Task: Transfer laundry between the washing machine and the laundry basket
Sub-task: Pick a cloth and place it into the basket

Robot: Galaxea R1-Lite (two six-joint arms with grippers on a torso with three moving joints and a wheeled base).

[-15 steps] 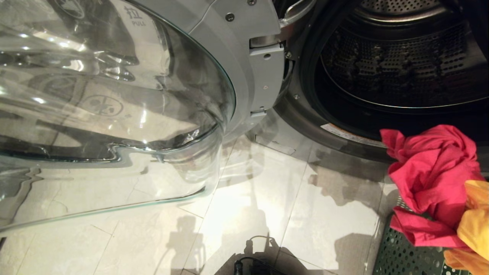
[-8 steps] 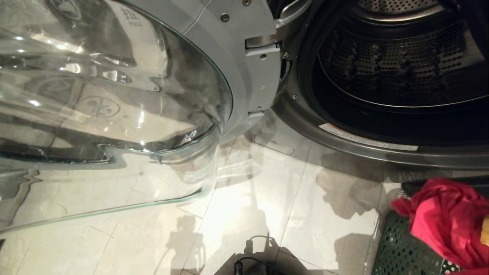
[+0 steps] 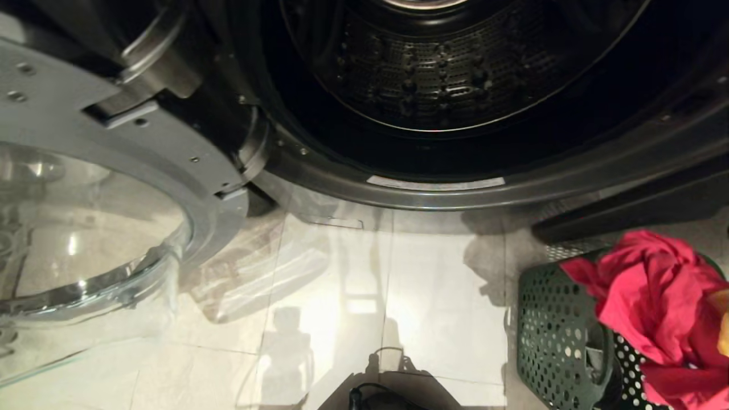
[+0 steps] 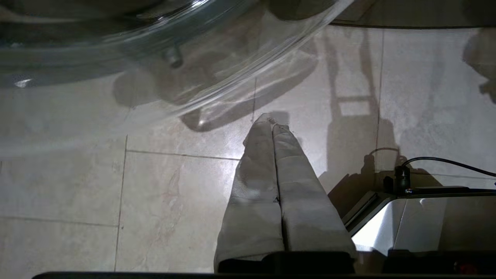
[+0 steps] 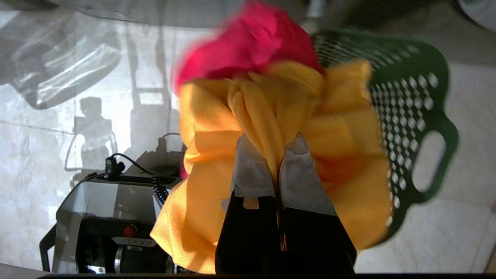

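The washing machine's drum [image 3: 433,68] gapes dark ahead with no garment showing inside, its glass door [image 3: 85,245] swung out to the left. At the lower right stands the green laundry basket [image 3: 558,336] [image 5: 410,100]. Laundry hangs over it: a pink-red garment [image 3: 649,290] [image 5: 252,42] and a yellow-orange one [image 3: 723,324] [image 5: 205,155]. My right gripper [image 5: 276,145] is shut on the yellow-orange garment, which bunches round its fingers, with the pink-red one beyond. My left gripper [image 4: 270,120] is shut and empty above the floor tiles, below the door glass.
Pale glossy floor tiles [image 3: 353,285] lie between door and basket. The robot's base [image 5: 104,217] with a black cable [image 4: 441,162] sits low in front. A dark plinth [image 3: 626,216] runs under the machine on the right.
The whole head view has shifted: the drum now sits centred and the door lies further left. The pink-red and yellow-orange laundry is still over the basket.
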